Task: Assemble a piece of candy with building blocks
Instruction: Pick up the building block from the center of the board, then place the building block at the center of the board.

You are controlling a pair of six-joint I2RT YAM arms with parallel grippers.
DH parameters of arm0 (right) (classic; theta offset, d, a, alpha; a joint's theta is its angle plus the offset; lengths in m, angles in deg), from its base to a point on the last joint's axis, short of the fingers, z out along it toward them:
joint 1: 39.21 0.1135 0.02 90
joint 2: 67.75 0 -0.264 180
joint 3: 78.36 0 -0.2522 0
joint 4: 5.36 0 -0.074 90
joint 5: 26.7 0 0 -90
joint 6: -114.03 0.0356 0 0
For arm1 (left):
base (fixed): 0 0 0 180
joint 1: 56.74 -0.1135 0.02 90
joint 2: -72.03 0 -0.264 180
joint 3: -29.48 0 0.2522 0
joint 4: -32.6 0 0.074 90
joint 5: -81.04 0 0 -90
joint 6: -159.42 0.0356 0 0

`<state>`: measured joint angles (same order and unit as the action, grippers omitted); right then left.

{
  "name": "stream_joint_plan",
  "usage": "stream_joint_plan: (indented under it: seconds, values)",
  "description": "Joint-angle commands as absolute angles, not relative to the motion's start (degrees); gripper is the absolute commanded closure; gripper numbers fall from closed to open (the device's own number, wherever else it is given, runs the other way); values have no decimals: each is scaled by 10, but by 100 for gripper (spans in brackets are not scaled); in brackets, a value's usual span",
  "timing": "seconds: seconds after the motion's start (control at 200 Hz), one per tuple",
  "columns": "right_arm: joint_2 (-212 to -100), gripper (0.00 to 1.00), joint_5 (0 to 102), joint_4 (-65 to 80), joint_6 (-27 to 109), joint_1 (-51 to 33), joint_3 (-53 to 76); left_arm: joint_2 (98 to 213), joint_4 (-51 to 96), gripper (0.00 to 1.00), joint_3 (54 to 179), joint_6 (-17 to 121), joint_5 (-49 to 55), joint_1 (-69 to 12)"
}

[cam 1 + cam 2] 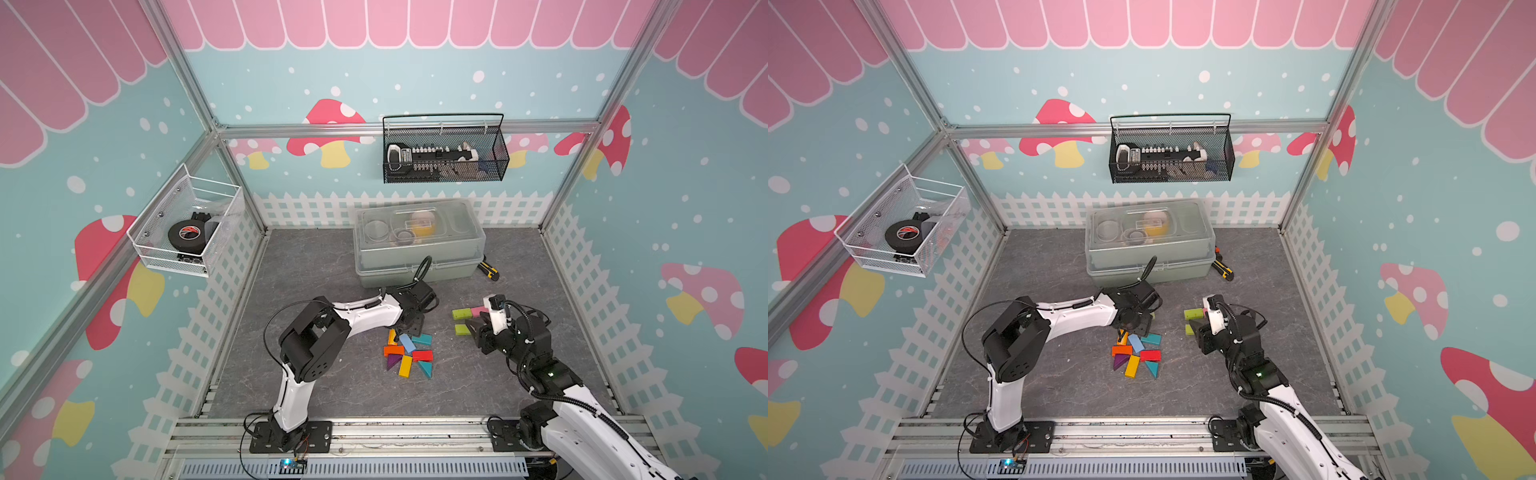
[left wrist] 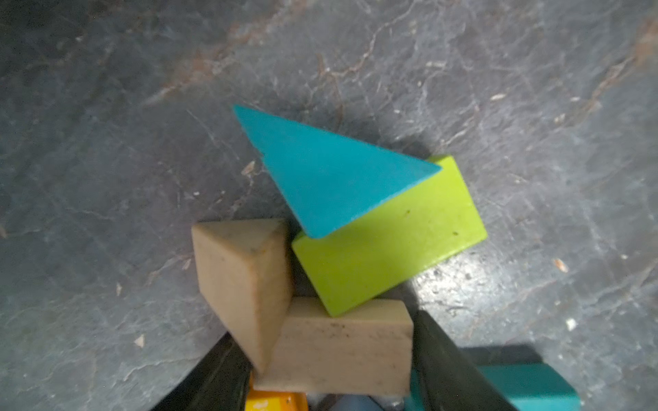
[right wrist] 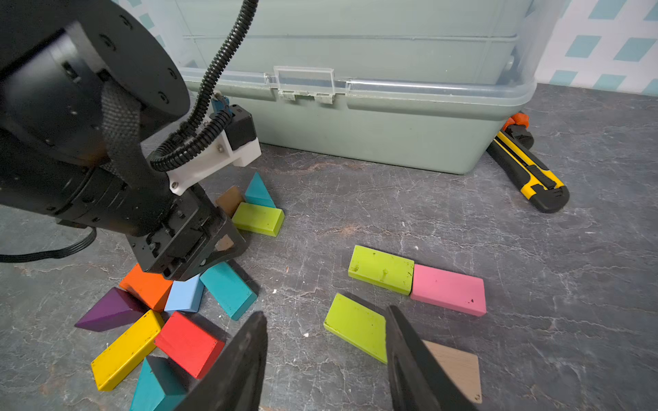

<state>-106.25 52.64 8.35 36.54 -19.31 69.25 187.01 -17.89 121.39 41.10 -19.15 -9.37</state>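
Observation:
The building blocks lie in two groups on the grey table. A mixed pile (image 1: 409,353) (image 1: 1136,353) holds orange, blue, teal, red, yellow and purple pieces. At its far edge my left gripper (image 1: 409,326) (image 2: 329,370) is closing on a tan bar (image 2: 341,352). Against that bar rest a tan prism (image 2: 242,277) and a green bar (image 2: 391,245), with a teal triangle (image 2: 327,170) behind the green bar. To the right lie a green bar (image 3: 381,268) touching a pink bar (image 3: 448,290), another green bar (image 3: 356,325) and a tan piece (image 3: 455,366). My right gripper (image 3: 327,313) (image 1: 471,324) hangs open and empty over these.
A closed plastic box (image 1: 419,245) stands at the back, close behind the left wrist. A yellow-black utility knife (image 3: 527,170) lies at its right corner. A white wire basket (image 1: 187,224) and a black one (image 1: 444,149) hang on the walls.

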Motion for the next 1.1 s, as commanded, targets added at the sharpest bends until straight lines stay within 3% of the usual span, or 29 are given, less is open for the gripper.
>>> stream_joint_plan:
  seconds: [0.0, 0.59, 0.825, 1.096]
  values:
    - [-1062, 47, 516, 78, 376, -194, 700, 1888, -178, 33, 1212, 405, -188, -95]
    - [-1045, 49, 572, 80, 396, -193, 716, 1804, -195, 51, 1208, 378, -206, -67]
    - [-993, 49, 785, 161, 491, -194, 714, 1778, -205, 52, 1253, 316, -206, 10]
    - [-944, 51, 1000, 223, 548, -199, 700, 1872, -181, 53, 1361, 220, -166, 91]
